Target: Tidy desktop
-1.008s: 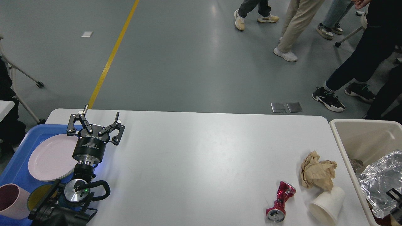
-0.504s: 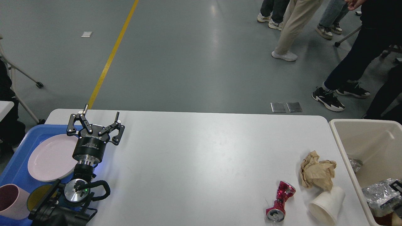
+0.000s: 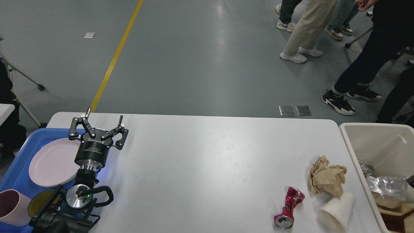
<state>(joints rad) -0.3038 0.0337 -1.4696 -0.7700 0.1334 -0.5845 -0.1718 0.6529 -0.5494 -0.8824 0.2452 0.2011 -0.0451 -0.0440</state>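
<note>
Your desktop fills the near half of the view, bare in the middle. At its right end stands the beige bin, with foil and scraps in it, likely set there for rubbish. At the left, the blue tray holds a pink plate, which suggests crockery is sorted there. Near right lie crumpled brown paper, a tipped white cup and a crushed red can. Your left gripper hovers level by the tray, jaws apart and empty. Your right gripper is out of sight but for a fingertip over the bin.

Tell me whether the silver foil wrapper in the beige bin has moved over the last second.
Yes. The silver foil wrapper has sunk lower and farther back inside the beige bin, away from its near corner.
</note>
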